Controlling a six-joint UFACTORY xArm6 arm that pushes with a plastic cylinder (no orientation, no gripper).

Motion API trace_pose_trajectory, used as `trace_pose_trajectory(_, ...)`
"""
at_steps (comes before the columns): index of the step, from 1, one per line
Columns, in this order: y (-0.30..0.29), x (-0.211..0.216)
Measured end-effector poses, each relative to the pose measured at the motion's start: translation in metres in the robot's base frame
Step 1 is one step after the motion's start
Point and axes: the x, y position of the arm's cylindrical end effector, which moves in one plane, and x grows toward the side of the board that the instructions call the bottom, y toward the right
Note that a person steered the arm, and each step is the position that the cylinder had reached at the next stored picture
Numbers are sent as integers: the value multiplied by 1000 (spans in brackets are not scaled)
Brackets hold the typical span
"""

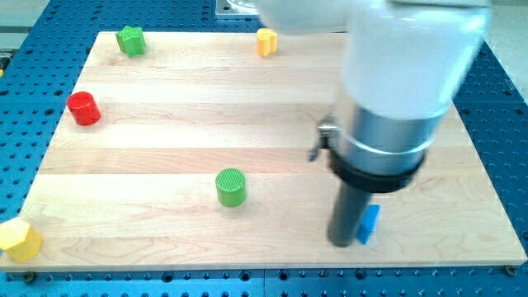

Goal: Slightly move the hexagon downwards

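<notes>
Yellow hexagon [18,239]: at the tabletop's [165,148] bottom-left corner in the view, seemingly overhanging the edge.
End effector: plain dark rod with no jaws, holding nothing; tip [342,242] is low on the view's right, well apart from the hexagon.
Risk 1: almost no wood is left below the hexagon, so even a short downward push could tip it off the edge.
Risk 2: an off-centre push from above would likely send it sideways off the left edge or spin it.
Risk 3: blue block [369,223] sits just beside the tip on its right, possibly touching; a careless start could drag it.
In the way: green cylinder [231,186] lies near the straight line from tip to hexagon and probably needs skirting.
Others: red cylinder [83,109] above the hexagon, near any approach from the top; green star [129,40] and small yellow block [266,41], shape unclear, sit at the top edge, out of the way.
</notes>
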Motion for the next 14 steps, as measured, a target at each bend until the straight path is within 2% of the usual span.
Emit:
trace_pose_trajectory(1,36,-3)
trace_pose_trajectory(2,17,-27)
trace_pose_trajectory(3,61,-27)
trace_pose_trajectory(4,65,-27)
trace_pose_trajectory(6,-96,-117)
trace_pose_trajectory(7,-167,-108)
trace_pose_trajectory(8,-166,-73)
trace_pose_trajectory(10,-161,-41)
trace_pose_trajectory(11,-218,-31)
trace_pose_trajectory(13,-330,20)
trace_pose_trajectory(14,-344,22)
